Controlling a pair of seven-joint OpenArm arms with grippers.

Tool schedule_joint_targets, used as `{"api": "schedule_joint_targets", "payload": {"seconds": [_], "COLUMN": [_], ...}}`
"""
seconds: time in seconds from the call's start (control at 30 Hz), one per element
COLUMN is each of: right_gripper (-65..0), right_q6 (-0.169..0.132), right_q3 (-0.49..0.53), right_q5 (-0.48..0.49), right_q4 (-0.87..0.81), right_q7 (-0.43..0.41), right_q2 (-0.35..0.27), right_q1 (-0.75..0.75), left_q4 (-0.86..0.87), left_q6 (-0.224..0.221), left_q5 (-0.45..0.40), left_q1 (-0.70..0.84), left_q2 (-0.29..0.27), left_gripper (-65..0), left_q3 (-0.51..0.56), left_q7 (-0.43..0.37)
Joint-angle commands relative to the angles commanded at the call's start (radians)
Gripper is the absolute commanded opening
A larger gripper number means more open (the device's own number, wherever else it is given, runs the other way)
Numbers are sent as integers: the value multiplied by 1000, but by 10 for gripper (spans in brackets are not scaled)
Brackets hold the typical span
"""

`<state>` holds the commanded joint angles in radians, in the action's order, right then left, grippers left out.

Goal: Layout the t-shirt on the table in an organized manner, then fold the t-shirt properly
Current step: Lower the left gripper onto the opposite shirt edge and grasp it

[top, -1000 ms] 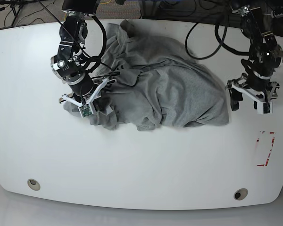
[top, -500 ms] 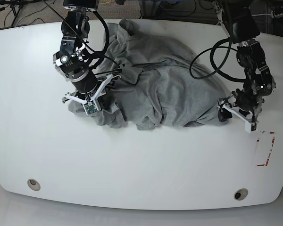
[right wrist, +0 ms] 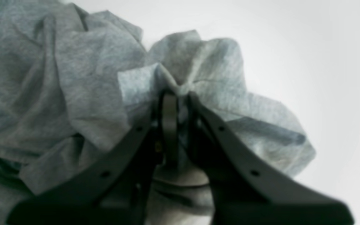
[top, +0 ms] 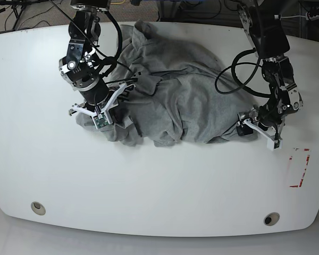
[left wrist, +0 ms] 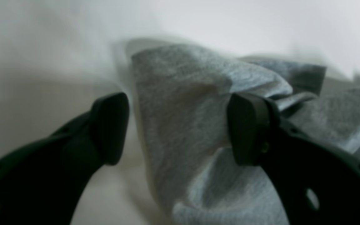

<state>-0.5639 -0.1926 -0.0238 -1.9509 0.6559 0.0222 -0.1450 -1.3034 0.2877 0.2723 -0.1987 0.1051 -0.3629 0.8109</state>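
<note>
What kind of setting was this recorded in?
Probably a robotics lab or test workspace: two black robot arms, the right one and the left one, reach over a white table, with loose cables behind it and a crumpled grey T-shirt as the practice item.

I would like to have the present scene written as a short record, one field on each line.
garment: grey t-shirt, crumpled, not folded
surface: white table
left gripper: open, its fingers on either side of a corner of the t-shirt
right gripper: closed on bunched fabric
table marking: red-and-white, near the edge
table holes: two, round
</note>
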Motion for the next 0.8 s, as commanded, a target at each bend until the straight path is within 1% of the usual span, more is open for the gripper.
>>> {"api": "schedule_joint_targets", "payload": {"seconds": [0.13,0.23,0.33,0.37,0.47,0.57,0.63,0.8], "right_gripper": [-650,-650,-650,-650,-650,-650,-650,-650], "right_q6": [0,0,0,0,0,0,0,0], "right_q3": [0,2,3,5,5,5,5,5], "right_q5": [0,0,0,0,0,0,0,0], "right_q4": [0,0,0,0,0,0,0,-2], "right_q7": [0,0,0,0,0,-2,-3,-3], "right_q2": [0,0,0,0,0,0,0,0], "right_q1": [0,0,0,0,2,2,2,2], "left_q4": [32,54,77,84,107,135,147,114], "left_q6": [0,0,0,0,0,0,2,3], "left_q5": [-60,-66,-66,-66,-66,-66,-66,-64], "left_q1": [-2,-5,-6,-8,-23,-35,-38,-32], "left_q2": [-2,-3,-3,-3,-5,-5,-5,-5], "left_gripper": [-186,-199,-299,-361,-508,-601,-650,-650], "left_q3": [0,0,2,2,2,2,2,-5], "left_q7": [-17,-18,-18,-18,-18,-18,-18,-18]}}
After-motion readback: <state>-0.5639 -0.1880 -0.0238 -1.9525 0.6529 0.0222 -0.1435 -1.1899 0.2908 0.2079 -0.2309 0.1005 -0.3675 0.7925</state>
